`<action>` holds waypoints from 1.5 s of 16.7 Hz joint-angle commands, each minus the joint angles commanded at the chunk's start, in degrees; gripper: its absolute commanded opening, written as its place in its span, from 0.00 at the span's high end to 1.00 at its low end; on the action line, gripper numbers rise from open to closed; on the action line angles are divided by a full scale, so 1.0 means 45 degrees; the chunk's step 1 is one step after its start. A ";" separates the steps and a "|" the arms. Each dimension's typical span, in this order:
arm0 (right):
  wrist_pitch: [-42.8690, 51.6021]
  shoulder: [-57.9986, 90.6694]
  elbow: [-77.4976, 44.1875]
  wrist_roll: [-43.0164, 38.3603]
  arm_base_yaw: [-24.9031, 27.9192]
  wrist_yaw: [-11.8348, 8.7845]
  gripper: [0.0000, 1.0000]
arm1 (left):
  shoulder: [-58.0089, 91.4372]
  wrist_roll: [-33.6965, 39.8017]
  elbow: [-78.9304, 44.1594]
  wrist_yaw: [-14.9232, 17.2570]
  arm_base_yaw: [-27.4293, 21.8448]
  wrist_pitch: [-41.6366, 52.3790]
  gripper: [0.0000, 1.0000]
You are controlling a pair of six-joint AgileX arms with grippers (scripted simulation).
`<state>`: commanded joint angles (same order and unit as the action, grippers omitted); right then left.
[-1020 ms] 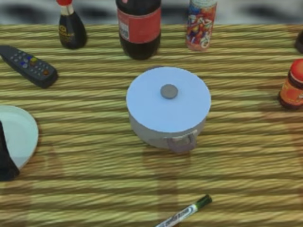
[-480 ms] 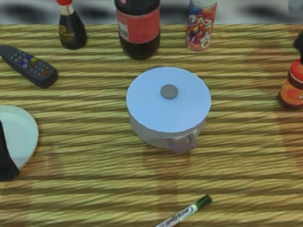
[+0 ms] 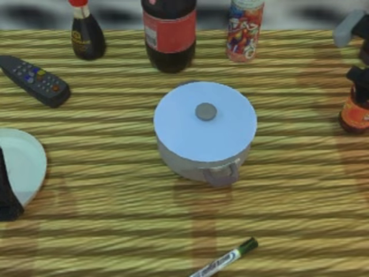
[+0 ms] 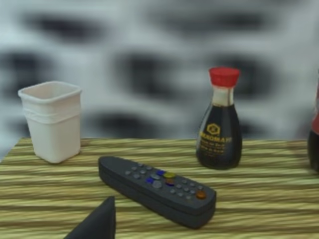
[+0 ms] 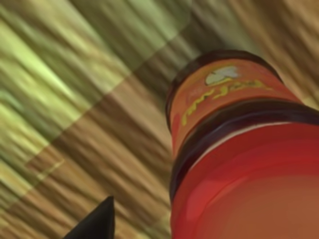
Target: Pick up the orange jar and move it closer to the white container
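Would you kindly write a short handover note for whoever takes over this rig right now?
Right gripper: at the table's right edge, directly over the orange jar; whether it has closed cannot be seen.
Left gripper: parked at the table's left edge by the white plate.
Orange jar: upright on the table, far right of the white container, which sits mid-table with its lid on.
Done: approach to the jar.
Left: grasp, lift, carry towards the container, set down beside it.

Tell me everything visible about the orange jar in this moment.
The orange jar stands upright at the table's right edge, well apart from the white pot. It is dark brown with an orange label and a red-orange lid. The right gripper is over its top, hiding the lid from above; contact cannot be told.
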<state>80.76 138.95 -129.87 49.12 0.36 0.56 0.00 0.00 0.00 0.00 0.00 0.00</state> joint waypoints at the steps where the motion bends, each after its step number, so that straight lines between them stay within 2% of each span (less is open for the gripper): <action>1: 0.0000 0.0000 0.0000 0.0000 0.0000 0.0000 0.00 | 0.0000 0.0000 0.0000 0.0000 0.0000 0.0000 0.00; 6: -0.0251 -0.0015 0.0256 0.0003 -0.0005 0.0000 0.00 | 0.0000 0.0000 0.0000 0.0000 0.0000 0.0000 0.00; 12: -0.2415 0.0059 0.2348 -0.0010 0.0008 0.0001 0.00 | 0.0000 0.0000 0.0000 0.0000 0.0000 0.0000 0.00; 16: -0.2465 0.0068 0.2397 -0.0009 0.0008 0.0001 0.00 | 0.0000 0.0000 0.0000 0.0000 0.0000 0.0000 0.00; 25: -0.2465 0.0068 0.2397 -0.0009 0.0008 0.0001 0.68 | 0.0000 0.0000 0.0000 0.0000 0.0000 0.0000 0.00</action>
<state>69.67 139.25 -119.08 49.08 0.39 0.56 0.00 0.00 0.00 0.00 0.00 0.00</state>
